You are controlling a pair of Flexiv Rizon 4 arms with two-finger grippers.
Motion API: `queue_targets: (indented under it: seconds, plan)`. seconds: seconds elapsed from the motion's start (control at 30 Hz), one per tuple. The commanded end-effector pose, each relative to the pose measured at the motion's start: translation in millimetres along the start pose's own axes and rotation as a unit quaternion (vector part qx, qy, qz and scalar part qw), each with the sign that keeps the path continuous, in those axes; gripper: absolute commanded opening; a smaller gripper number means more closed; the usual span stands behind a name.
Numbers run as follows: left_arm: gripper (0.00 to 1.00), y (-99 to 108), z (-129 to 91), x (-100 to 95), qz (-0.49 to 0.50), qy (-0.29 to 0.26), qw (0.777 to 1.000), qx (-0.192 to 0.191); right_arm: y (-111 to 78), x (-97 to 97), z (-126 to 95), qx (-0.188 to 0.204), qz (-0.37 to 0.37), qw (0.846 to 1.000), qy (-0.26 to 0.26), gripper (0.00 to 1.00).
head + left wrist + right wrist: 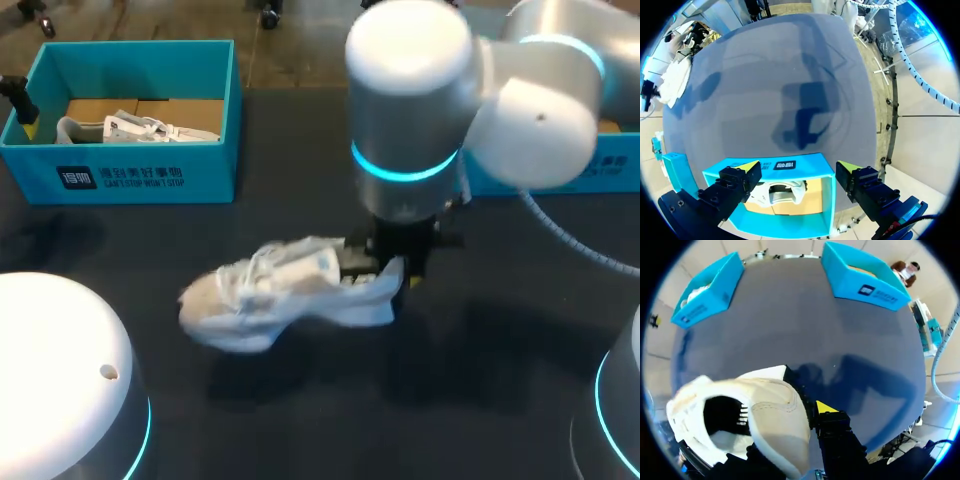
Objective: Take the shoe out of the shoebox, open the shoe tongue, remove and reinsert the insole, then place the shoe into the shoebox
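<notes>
A white shoe (285, 292) hangs over the middle of the dark table, toe to the left, its shadow below it. My right gripper (388, 266) is shut on its heel end. In the right wrist view one yellow-tipped finger (826, 407) lies outside the shoe (765, 410) and the other reaches into its opening. The blue shoebox (130, 175) stands at the back left with a second white shoe (140, 128) inside. My left gripper (799, 167) hovers open above that shoebox (810, 162), over the shoe (782, 192) in it.
A second blue box (605, 165) stands at the back right, partly hidden behind my right arm (410, 90). In the right wrist view both boxes (707, 290) (865, 277) lie far ahead of the gripper. Bare dark tabletop (300, 210) lies between them.
</notes>
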State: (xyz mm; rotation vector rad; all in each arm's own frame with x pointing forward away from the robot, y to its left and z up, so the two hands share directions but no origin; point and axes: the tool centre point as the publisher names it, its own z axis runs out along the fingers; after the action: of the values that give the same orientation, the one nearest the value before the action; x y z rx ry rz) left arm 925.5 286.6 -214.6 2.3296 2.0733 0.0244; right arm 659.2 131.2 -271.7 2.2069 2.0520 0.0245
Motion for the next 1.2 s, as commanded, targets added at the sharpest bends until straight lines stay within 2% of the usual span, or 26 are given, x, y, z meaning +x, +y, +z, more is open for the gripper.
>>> queue_targets:
  seconds: [0.03, 0.3, 0.57, 0.9, 1.2]
  plan:
    - [1.00, -0.7, -0.3, 0.0, 0.000, 0.001, 1.000, -0.001, -11.2, 40.2, 34.5, 0.013, -0.009, 1.000, -0.010, 0.00]
    - [1.00, -0.7, -0.3, 0.0, 0.000, 0.001, 1.000, -0.001, -23.6, 52.4, 58.0, 0.017, -0.005, 1.000, -0.002, 0.00]
    - [1.00, -0.7, -0.3, 0.0, 0.000, 0.001, 1.000, -0.001, -24.8, 57.3, 84.7, 0.032, 0.001, 0.999, 0.008, 0.00]
    - [1.00, -0.7, -0.3, 0.0, 0.000, 0.001, 1.000, -0.001, -20.4, 41.0, 100.9, 0.046, 0.010, 0.999, -0.007, 0.00]
    - [1.00, -0.7, -0.3, 0.0, 0.000, 0.001, 1.000, -0.001, -16.4, 36.5, 114.8, 0.046, 0.007, 0.999, -0.022, 0.00]
